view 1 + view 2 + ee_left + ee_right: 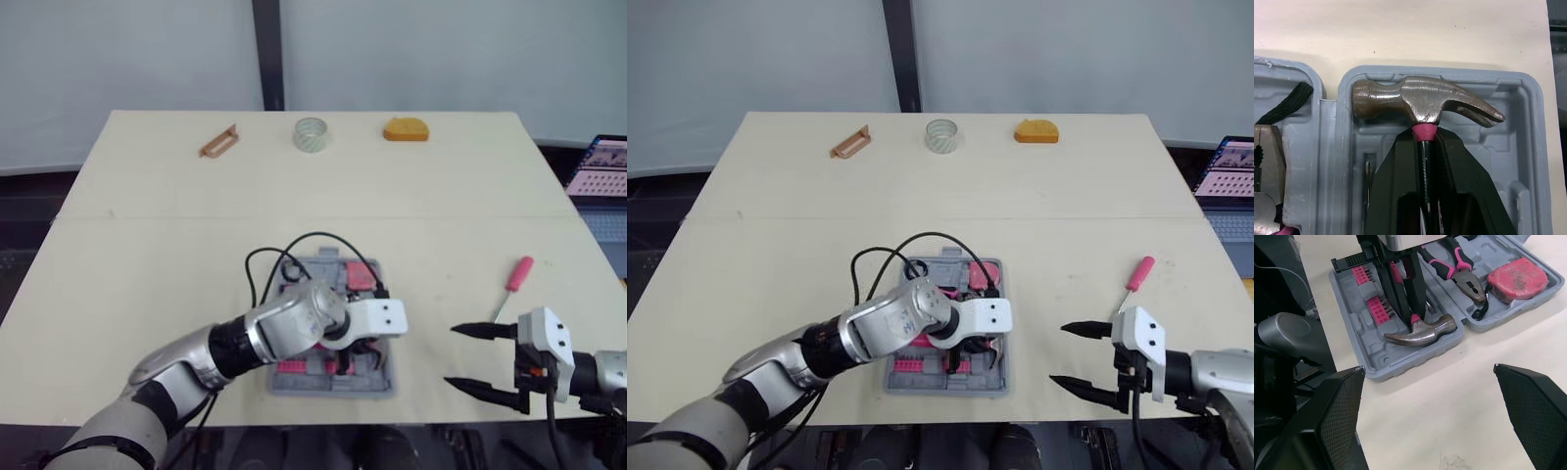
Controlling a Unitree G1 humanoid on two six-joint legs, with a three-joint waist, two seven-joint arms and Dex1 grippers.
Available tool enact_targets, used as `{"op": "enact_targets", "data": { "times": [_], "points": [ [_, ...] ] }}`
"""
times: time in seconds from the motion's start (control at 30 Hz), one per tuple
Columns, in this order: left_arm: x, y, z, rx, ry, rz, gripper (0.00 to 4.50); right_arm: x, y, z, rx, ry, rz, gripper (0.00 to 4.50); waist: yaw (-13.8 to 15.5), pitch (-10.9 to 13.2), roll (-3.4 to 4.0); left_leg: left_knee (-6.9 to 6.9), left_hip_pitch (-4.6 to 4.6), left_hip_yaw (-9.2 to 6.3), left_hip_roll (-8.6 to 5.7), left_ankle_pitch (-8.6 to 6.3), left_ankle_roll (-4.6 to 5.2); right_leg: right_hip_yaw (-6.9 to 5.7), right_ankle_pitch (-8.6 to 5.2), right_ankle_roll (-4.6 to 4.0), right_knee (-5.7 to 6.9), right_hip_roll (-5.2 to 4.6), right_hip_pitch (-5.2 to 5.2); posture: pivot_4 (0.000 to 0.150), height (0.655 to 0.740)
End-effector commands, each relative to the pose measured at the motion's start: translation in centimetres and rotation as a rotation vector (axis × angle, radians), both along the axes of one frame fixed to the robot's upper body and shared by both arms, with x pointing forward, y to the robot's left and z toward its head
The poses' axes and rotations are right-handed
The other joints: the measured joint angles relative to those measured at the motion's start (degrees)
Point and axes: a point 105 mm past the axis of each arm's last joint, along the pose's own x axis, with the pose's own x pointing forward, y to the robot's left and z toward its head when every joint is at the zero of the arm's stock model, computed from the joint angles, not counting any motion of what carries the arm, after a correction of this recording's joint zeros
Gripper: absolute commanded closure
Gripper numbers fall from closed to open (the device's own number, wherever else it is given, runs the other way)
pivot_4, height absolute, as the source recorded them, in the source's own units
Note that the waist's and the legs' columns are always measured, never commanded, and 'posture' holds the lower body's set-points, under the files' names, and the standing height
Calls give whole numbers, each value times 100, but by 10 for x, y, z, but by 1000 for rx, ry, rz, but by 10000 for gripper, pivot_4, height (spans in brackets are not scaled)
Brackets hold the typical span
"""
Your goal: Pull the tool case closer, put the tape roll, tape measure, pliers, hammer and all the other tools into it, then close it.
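Near the table's (147, 245) front edge, the grey tool case (1376, 368) is laid open. A steel-headed, pink-necked hammer (1420, 100) is held over the case, its handle clamped by the left gripper (1425, 138). The right gripper (451, 356) is held beside the case, jaws spread apart.

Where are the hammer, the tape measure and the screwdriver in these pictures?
hammer (1420, 100): left wrist view, on its steel head.
tape measure (1518, 280): right wrist view, on the top of its casing.
screwdriver (519, 273): left eye view, on its pink handle.
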Motion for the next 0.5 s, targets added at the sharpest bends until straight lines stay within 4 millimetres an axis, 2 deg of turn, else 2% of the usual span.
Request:
{"op": "enact_targets", "data": {
  "times": [0.03,0.37,0.43,0.5],
  "points": [
    [-5,-6,6,-23,-20,-38,44815,1,2,10,7,-43,0,0,0,0,0,0,0,0,0,0,0,0,0,0,0,0,0,1500,7400],
    [-6,-6,2,-20,-15,-33,44815,1,3,10,10,-42,-4,0,4,0,0,0,0,0,0,0,0,0,0,0,0,0,0,1500,7400],
    [-8,-4,3,-7,18,-37,34968,1,3,10,11,-41,-3,0,3,0,0,0,0,0,0,0,0,0,0,0,0,0,0,1500,7400],
    [-8,-4,5,-10,25,-24,26998,2,4,9,13,-39,-2,0,3,0,0,0,0,0,0,0,0,0,0,0,0,0,0,1500,7400]
  ]
}}
